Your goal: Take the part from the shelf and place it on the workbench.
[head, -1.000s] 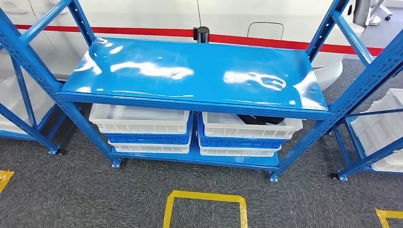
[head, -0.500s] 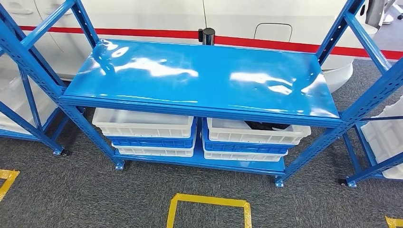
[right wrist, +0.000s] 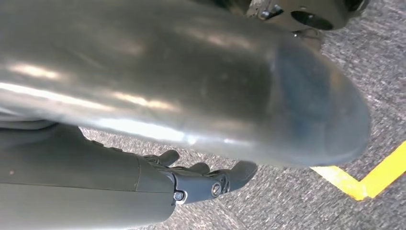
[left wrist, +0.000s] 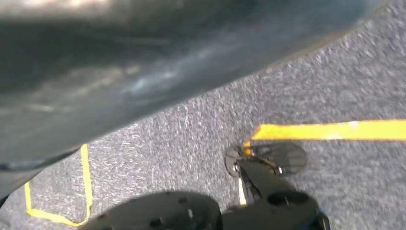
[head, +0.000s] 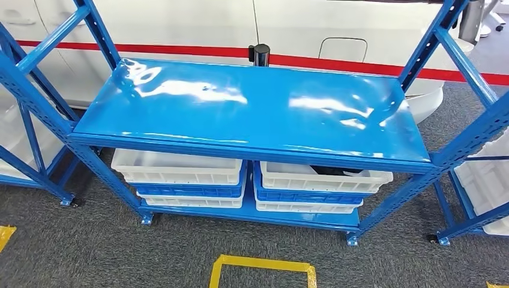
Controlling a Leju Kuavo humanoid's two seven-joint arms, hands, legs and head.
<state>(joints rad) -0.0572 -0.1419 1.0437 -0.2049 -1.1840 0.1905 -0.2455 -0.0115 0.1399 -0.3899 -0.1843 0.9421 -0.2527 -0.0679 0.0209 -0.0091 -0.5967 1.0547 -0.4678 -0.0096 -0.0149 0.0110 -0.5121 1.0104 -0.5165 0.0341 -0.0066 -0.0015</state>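
A blue metal shelf rack (head: 252, 108) stands in front of me in the head view, its glossy middle board bare. On the low board sit two stacks of white and blue bins. A black part (head: 337, 170) lies in the top white bin on the right (head: 324, 179), mostly hidden under the board. The top bin on the left (head: 177, 167) looks empty. My right hand (right wrist: 210, 179) hangs over the grey carpet, dark fingers loosely apart and holding nothing. My left hand (left wrist: 119, 72) is a blurred grey shape and its fingers are hidden.
Yellow tape (head: 261, 264) marks a square on the carpet before the rack. Similar blue racks with white bins stand at the left (head: 24, 120) and the right (head: 489, 180). A black post (head: 259, 55) and a white car with a red stripe lie behind.
The whole picture has shifted: the rack now sits slightly lower in the head view as the camera moved. Nothing on the shelf has moved.
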